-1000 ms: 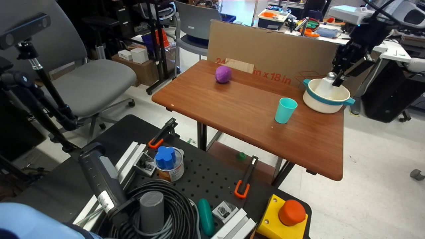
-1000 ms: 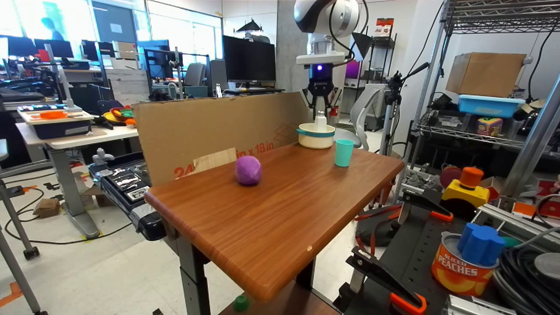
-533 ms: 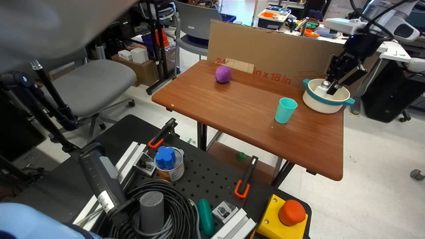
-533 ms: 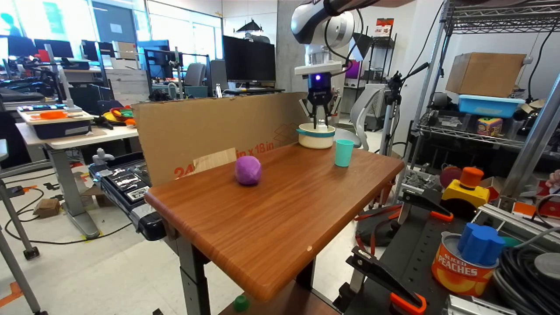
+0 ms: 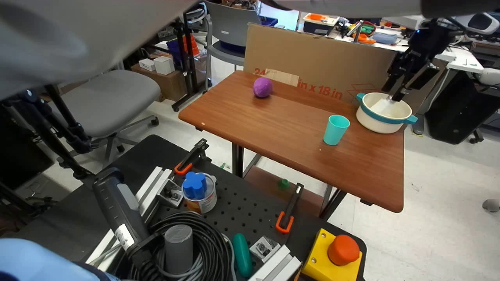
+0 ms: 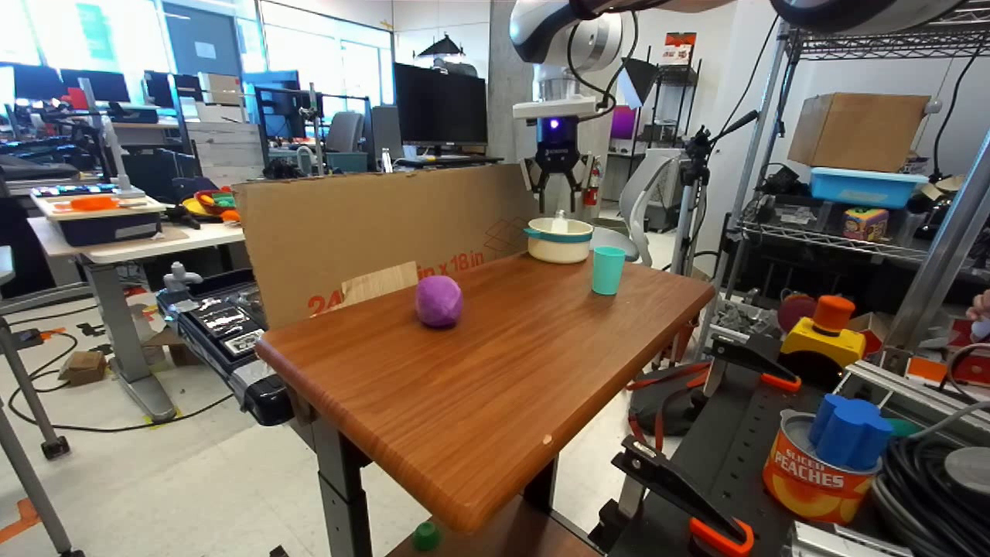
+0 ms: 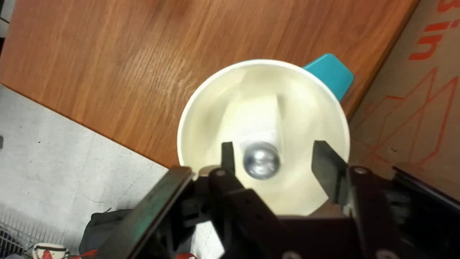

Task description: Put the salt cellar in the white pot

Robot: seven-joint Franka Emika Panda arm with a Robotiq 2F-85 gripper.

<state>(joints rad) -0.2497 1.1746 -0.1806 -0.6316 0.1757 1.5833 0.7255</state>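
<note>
The salt cellar [image 5: 381, 106] is white with a shiny grey cap and stands inside the white pot [image 5: 375, 121]. In an exterior view its top shows above the rim of the pot [image 6: 557, 251], with the salt cellar [image 6: 560, 225] looking upright and its lower part hidden by the wall. In the wrist view the salt cellar [image 7: 259, 118] is seen from above in the round pot [image 7: 258, 62]. My gripper [image 7: 271, 158] is open, with its fingers apart on both sides of the cap and not closed on it. The gripper [image 6: 558, 210] is just above the pot in both exterior views.
A teal cup [image 6: 609, 271] stands on the wooden table [image 6: 464, 402] near the pot. A purple ball-like thing [image 6: 438, 301] is farther along the table. A cardboard panel [image 5: 324, 62] stands behind the pot along the table's edge.
My gripper was holding the salt cellar over the pot, then lowered it inside. Now the fingers have opened and the gripper has risen a little, leaving the salt cellar in the pot.
</note>
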